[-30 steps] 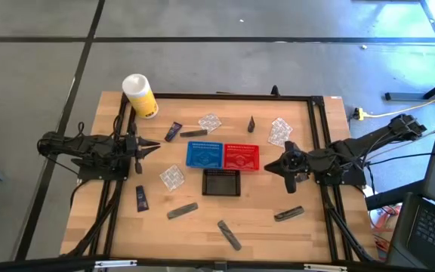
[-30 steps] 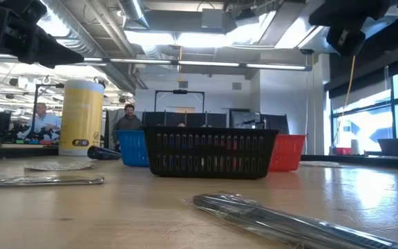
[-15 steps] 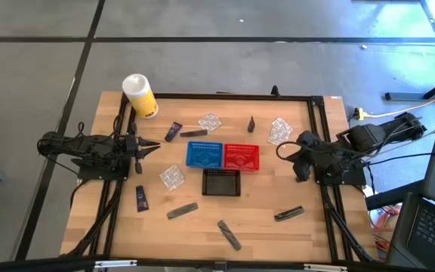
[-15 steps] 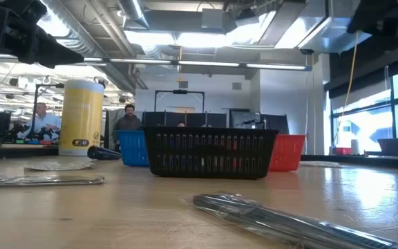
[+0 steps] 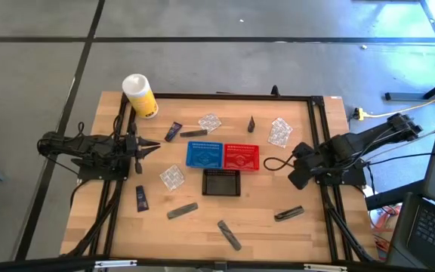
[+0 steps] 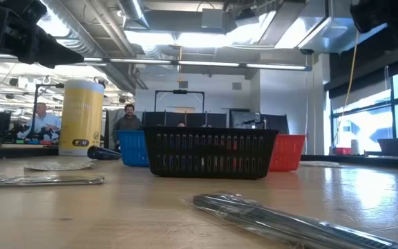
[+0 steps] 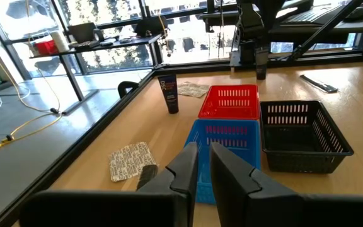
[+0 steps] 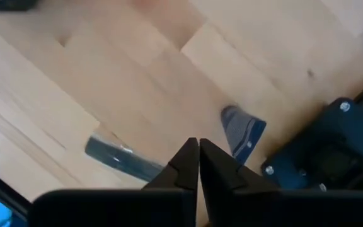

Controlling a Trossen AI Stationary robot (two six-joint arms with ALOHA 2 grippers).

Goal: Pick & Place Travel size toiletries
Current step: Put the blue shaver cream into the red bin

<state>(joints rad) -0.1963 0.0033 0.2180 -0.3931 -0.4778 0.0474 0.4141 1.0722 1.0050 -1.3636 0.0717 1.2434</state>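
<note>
Overhead cam looks down at an angle on the whole table. Low cam sits at tabletop level, facing the black basket close up; left wrist cam sees it too. Right wrist cam points down at the wood.

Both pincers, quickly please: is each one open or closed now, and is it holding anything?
Left pincer: closed, holding nothing, at the table's left edge.
Right pincer: closed, holding nothing, above the table's right side.
</note>
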